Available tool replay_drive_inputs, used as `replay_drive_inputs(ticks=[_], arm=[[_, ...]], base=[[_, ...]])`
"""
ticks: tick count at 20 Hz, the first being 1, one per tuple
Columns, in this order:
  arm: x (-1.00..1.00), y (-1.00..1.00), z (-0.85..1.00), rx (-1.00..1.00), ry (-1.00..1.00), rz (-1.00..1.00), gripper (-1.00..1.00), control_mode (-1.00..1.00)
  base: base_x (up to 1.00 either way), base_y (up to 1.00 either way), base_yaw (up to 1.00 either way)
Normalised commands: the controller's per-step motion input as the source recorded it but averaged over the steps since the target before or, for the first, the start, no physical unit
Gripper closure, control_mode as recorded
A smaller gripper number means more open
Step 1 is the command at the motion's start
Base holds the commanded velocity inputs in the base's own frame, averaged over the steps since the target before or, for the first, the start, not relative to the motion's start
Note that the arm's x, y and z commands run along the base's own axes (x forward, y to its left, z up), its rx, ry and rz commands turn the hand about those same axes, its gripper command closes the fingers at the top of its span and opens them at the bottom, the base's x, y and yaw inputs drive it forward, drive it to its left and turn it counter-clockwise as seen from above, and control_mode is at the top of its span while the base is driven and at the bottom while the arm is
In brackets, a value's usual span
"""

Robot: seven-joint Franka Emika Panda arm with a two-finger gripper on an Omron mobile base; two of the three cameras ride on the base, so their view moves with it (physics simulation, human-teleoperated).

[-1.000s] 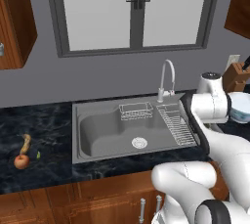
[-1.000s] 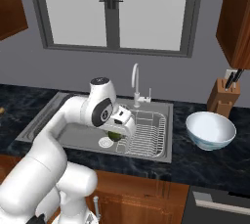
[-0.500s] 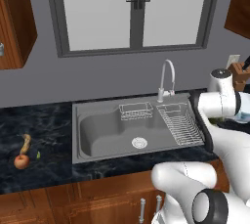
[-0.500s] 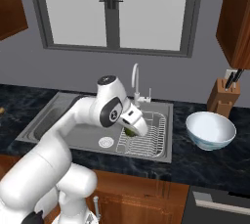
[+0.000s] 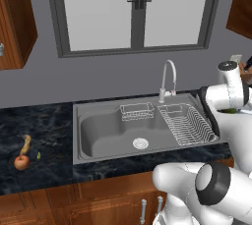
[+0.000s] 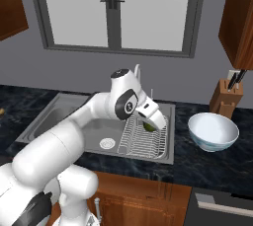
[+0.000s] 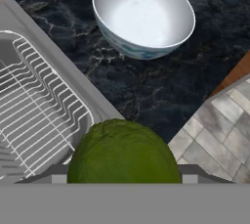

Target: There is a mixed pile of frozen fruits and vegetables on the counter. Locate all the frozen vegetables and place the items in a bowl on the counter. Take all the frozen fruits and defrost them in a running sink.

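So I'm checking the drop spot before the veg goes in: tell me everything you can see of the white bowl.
The bowl is round and wide-mouthed, glossy white inside, with pale bluish marks low on its outer wall. It looks ceramic. It sits upright and empty on the black marbled counter, right of the sink, with a wooden knife block behind it. Nothing touches it but the counter. The green ball in the gripper is short of it, over the sink's edge.

I work in a home kitchen: grey steel sink (image 5: 113, 133) set in black marbled counter (image 6: 207, 163), brown wooden cabinets (image 5: 74, 204) below.
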Motion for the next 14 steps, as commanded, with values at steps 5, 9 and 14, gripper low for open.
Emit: replay_drive_inputs(ticks=[5, 9, 14], arm=[[0.24, -0.75, 0.36, 0.00, 0.00, -0.09, 1.00, -1.00], [0.45, -0.82, 0.09, 0.00, 0.00, -0.12, 1.00, -1.00], [0.46, -0.55, -0.02, 0.00, 0.00, -0.05, 1.00, -1.00]], base=[[0.00, 0.00, 0.00], [0.00, 0.00, 0.00], [0.00, 0.00, 0.00]])
